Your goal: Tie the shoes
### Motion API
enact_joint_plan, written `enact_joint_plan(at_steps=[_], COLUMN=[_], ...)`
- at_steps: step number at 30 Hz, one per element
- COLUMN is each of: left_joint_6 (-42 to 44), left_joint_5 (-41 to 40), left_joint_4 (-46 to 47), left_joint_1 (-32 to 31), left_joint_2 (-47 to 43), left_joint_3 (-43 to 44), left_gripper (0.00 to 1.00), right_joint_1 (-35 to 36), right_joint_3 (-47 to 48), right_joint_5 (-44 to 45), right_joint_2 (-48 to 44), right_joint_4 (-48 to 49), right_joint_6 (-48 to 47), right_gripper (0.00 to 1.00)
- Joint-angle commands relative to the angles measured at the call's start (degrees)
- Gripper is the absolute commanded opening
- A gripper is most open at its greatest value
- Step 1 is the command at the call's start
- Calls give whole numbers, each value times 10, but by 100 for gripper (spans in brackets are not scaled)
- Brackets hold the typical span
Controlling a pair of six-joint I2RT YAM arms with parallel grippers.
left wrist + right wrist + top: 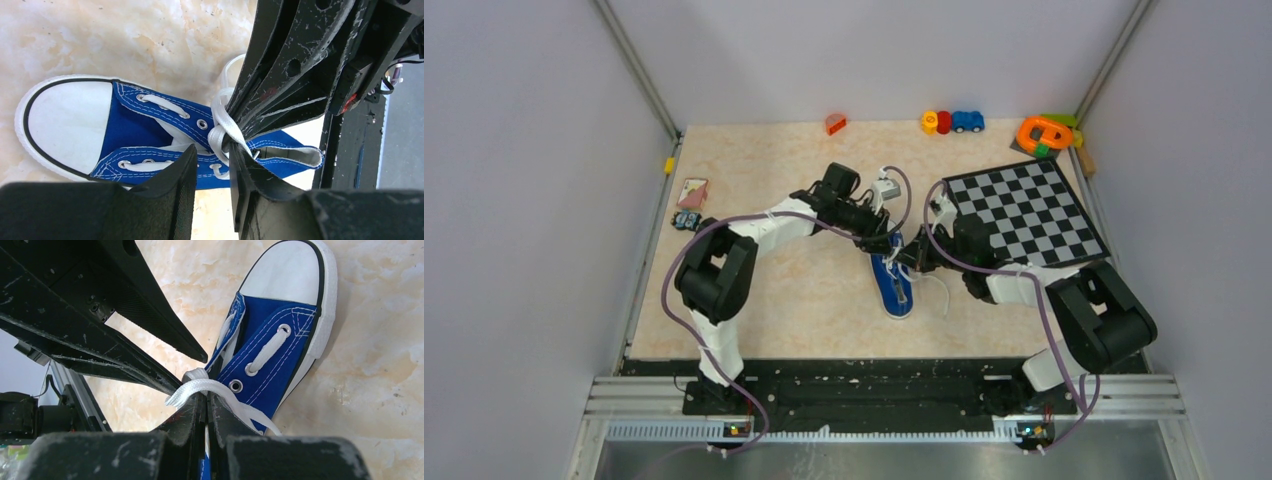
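Note:
The blue sneaker (894, 288) lies mid-table, its white toe cap toward the far edge. It also shows in the left wrist view (135, 130) and the right wrist view (270, 365). Both grippers meet over its upper eyelets. My right gripper (207, 399) is shut on the white lace (200, 386), which drapes over its fingertips. In the left wrist view it comes in from the top right and pinches the lace (222, 125). My left gripper (212, 150) is open just above the shoe's side, the lace loop hanging at its right fingertip (240, 165). From above, the left gripper (886, 245) and right gripper (914, 262) nearly touch.
A checkerboard (1024, 210) lies at the right, close behind the right arm. Small toy cars (952, 122), an orange toy (1044, 132) and a red piece (835, 124) line the far edge. A card (692, 190) lies at the left edge. A loose lace end (939, 290) trails right of the shoe.

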Motion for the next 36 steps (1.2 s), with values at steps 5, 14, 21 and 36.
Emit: enact_joint_plan(at_steps=[5,14,21,36], left_joint_6=[4,15,-4,-71], left_joint_5=[39,-11,-78,-236], left_joint_4=[-13,-21,-22,11], left_joint_1=[-3,5,5,7], left_joint_2=[17,-33,-78,-164], left_joint_3=[36,12,5,-45], left_gripper=[2,0,0,0], right_joint_1=[5,5,4,-9], right_joint_3=[18,16,10,-28], right_joint_5=[-12,11,61,162], right_joint_2=[1,-40,-143,-250], right_joint_4=[19,-33,-152,-260], right_joint_6=[-9,-27,-77,-118], right_gripper=[0,13,17,74])
